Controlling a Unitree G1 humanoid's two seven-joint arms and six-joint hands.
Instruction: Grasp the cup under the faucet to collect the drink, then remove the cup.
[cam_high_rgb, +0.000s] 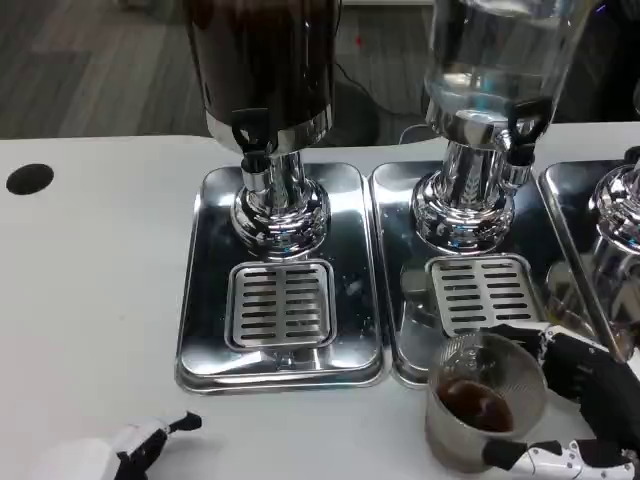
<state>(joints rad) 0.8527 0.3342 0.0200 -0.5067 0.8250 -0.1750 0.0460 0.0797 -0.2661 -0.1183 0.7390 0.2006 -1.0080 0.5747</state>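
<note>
Gripping cup (485, 400) with dark drink: right robot hand (590, 405); no legible writing.

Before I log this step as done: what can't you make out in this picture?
- Head view: left hand is cut off by the bottom edge; its finger pose is unclear.
- Right hand on the cup: the palm runs past the corner.
- Dark dispenser and clear dispenser: tops cropped, fill level unknown.

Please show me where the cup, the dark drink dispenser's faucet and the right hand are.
cup (487, 400): head view, on its clear side wall.
dark dispenser's faucet (254, 160): head view, on the black spout.
right hand (590, 395): head view, on its black fingers beside the cup.
</note>
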